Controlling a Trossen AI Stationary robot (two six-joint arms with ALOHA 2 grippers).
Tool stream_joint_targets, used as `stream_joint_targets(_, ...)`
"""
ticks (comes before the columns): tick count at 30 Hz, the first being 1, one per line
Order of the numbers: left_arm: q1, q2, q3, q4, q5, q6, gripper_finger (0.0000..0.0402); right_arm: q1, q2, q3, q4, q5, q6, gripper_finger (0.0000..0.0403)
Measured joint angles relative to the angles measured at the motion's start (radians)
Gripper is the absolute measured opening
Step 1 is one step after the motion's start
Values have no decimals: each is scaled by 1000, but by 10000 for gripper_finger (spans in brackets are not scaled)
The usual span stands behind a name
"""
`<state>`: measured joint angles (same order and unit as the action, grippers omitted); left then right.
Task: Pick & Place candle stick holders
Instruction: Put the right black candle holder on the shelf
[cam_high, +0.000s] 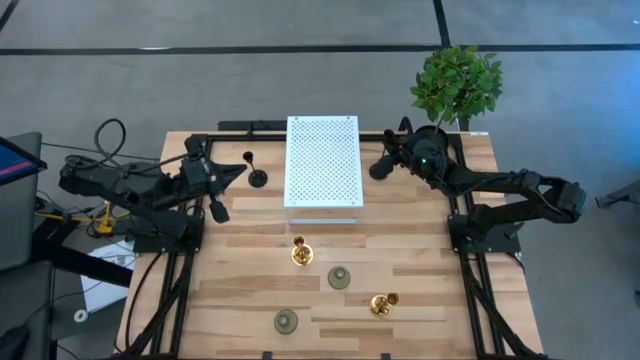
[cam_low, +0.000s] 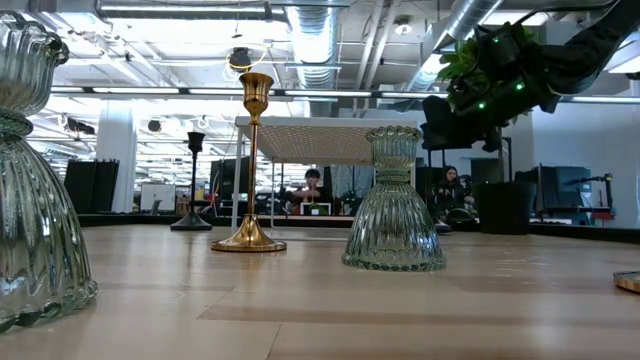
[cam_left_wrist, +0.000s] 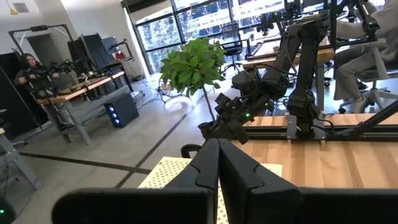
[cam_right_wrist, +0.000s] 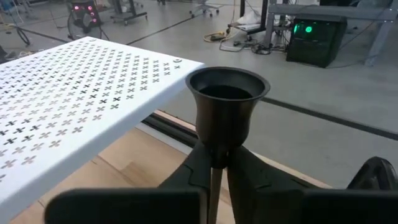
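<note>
My right gripper (cam_high: 379, 169) is right of the white perforated stand (cam_high: 322, 160), shut on a black candle stick holder (cam_right_wrist: 226, 99). My left gripper (cam_high: 236, 173) is shut and empty, just left of the second black holder (cam_high: 257, 178), which stands on its round base left of the stand and also shows in the low view (cam_low: 192, 180). One gold holder (cam_high: 301, 252) stands upright in front of the stand. The other gold holder (cam_high: 381, 303) stands upright on its base. Two grey-green holders (cam_high: 339, 277) (cam_high: 286, 321) stand on their bases near the front. My right gripper pinches the black holder's thin stem (cam_right_wrist: 216, 176) between its two fingers, just under the cup (cam_right_wrist: 227, 92). The fingers lie across the stem. The holder stands upright in the hold, cup above the fingers. Its base is hidden by the gripper.
The white perforated stand fills the table's far middle. A green plant (cam_high: 457, 82) stands at the far right corner, behind my right arm. Bare wood (cam_high: 240, 285) lies on the near left of the table. People sit at desks beyond the table (cam_low: 312, 185).
</note>
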<state>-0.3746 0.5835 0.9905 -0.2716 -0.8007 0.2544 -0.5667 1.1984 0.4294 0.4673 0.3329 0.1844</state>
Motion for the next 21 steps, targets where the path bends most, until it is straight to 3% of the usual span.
stream_joint_targets(8, 0, 0, 0, 0, 0, 0, 8, 25, -24, 59, -34, 3, -27, 14)
stream_joint_targets(21, 0, 0, 0, -1, 0, 0, 8, 50, -82, 468, -503, 8, -150, 14)
